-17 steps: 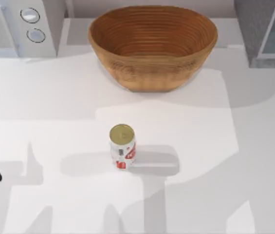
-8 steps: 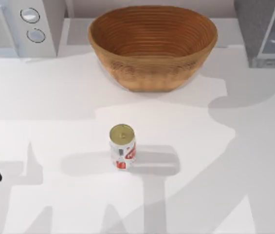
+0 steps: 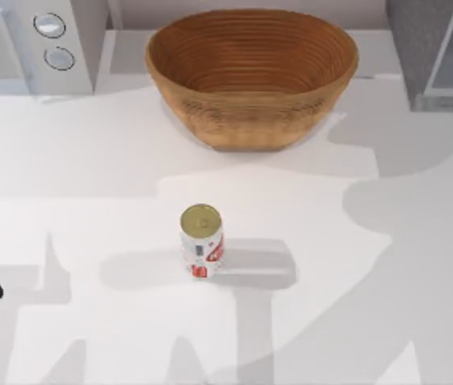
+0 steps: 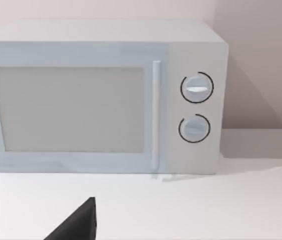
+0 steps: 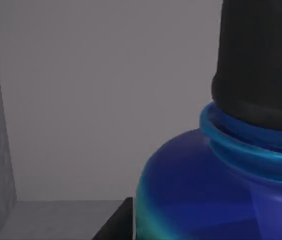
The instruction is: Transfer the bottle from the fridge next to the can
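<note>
Right gripper is deep in the fridge [image 3: 434, 56] hard against the upright bottle [image 5: 205, 190], its grip impossible to judge, the can [image 3: 201, 241] well off toward mid-table

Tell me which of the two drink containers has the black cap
The bottle, the blue one seen up close in the right wrist view inside grey walls. The can, standing mid-table in front of the basket, is white and red with a gold top instead.

No readable text showing anywhere. Can [image 3: 202, 241] carrying red markings, too small to read. Microwave [image 4: 101, 97] knobs showing no legible numbers or labels.
</note>
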Motion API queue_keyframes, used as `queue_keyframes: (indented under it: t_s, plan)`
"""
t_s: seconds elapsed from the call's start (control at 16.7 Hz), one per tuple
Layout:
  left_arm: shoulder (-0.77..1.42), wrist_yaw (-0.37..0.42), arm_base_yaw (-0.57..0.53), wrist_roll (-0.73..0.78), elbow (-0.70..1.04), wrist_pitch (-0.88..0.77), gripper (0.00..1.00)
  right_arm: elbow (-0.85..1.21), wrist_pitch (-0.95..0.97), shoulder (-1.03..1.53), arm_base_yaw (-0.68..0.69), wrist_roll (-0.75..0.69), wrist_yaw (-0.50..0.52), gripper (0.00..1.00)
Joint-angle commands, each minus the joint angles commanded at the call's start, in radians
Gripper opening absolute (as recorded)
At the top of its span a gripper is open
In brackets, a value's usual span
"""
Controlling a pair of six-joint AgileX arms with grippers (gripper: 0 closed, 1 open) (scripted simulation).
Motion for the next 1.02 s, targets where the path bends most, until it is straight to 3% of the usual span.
queue_keyframes:
  t_s: [0.48, 1.02]
  plan:
    - [0.0, 0.0, 0.0, 0.0, 0.0, 0.0, 1.0, -0.469, 0.141, -0.253, -0.026, 0.001, -0.066, 0.0]
    - [0.0, 0.0, 0.0, 0.0, 0.0, 0.0, 1.0, -0.521, 0.196, -0.278, -0.009, 0.005, -0.039, 0.0]
